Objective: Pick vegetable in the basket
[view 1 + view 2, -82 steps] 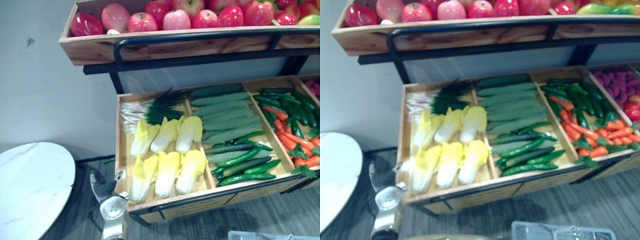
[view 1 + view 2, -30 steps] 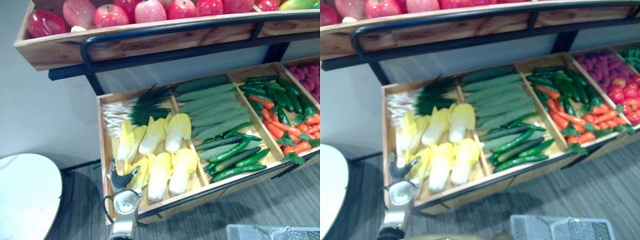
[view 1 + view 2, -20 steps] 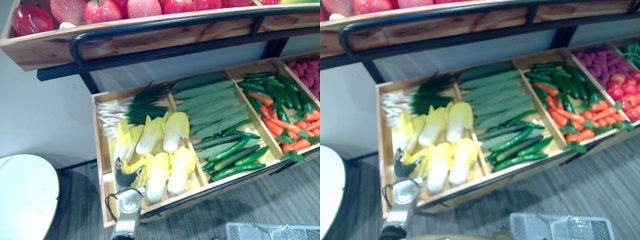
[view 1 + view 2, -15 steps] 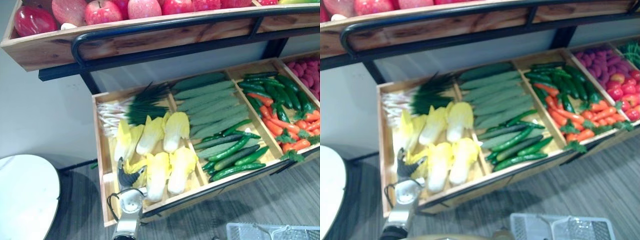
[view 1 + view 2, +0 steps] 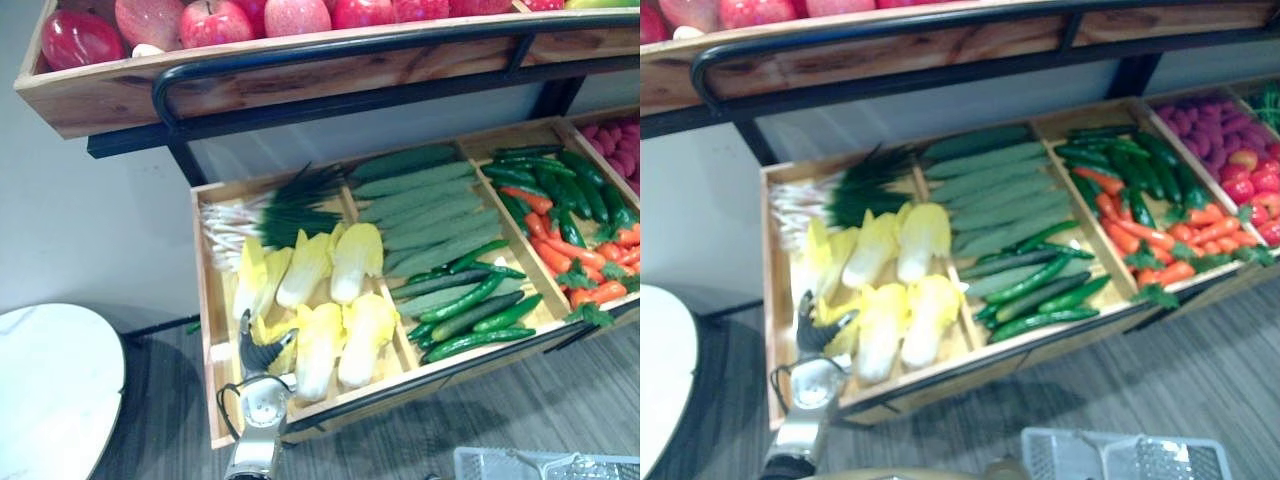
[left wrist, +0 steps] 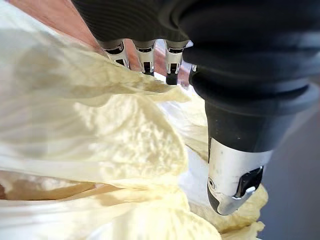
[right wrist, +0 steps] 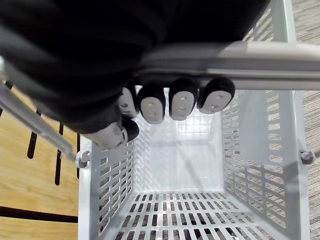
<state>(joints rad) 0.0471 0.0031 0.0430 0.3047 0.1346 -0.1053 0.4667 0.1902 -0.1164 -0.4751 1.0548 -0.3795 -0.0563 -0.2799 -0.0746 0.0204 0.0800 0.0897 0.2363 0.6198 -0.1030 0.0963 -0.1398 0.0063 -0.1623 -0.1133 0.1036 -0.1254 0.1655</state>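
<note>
Left eye view: the left hand sits over the front-left cabbage in the wooden crate. That compartment also holds more cabbages and spring onions; cucumbers fill the next.

Left wrist view: fingers and thumb stand wide apart across the leaves, nothing gripped. Recommendation: close on the firm body, not the loose leaf tips.

Right wrist view: the right hand is curled round the handle of the basket, which is empty.

Pale yellow cabbages, green cucumbers, seemingly white slotted basket.
</note>
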